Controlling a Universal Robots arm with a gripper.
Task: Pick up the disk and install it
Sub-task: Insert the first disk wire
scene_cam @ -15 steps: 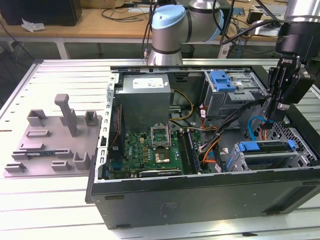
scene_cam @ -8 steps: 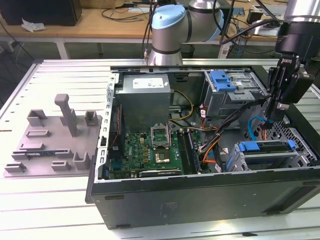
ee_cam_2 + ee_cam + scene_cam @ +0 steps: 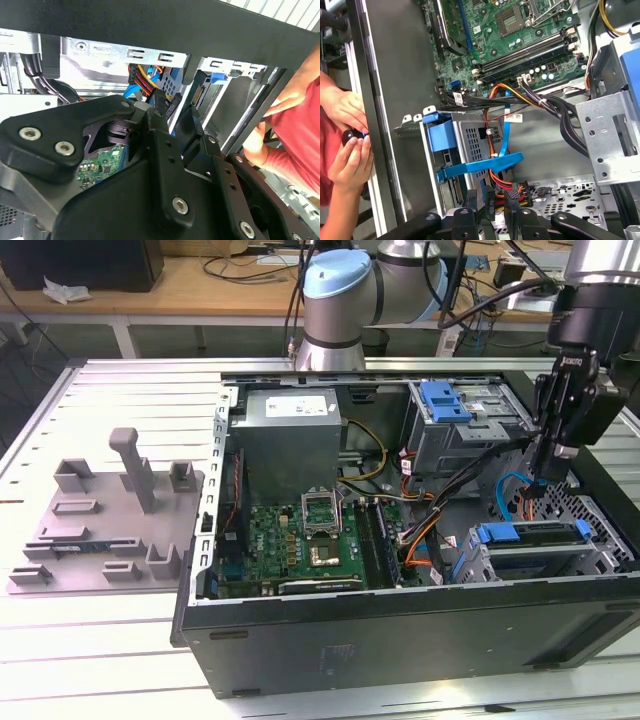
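The disk [image 3: 532,534], in its blue carrier, sits in the metal drive cage [image 3: 600,560] at the front corner of the open computer case, on the exterior view's right. In the first wrist view the disk's blue carrier [image 3: 441,136] shows at the cage mouth, with a blue data cable [image 3: 480,168] and a black power plug on red and yellow wires [image 3: 490,196] at its end. My gripper [image 3: 533,494] hangs just above and behind the cage. Its fingers [image 3: 473,200] stand a little apart, part shut, with the plug held between them. My gripper [image 3: 174,117] also shows in the second wrist view.
A person's hands [image 3: 347,150] and red sleeve [image 3: 300,125] are at the outside of the case wall beside the cage. Inside the case are the motherboard [image 3: 300,540], a power supply [image 3: 290,440], cable bundles and an upper cage with a blue bracket [image 3: 445,400]. A grey fixture [image 3: 110,520] lies to the exterior view's left.
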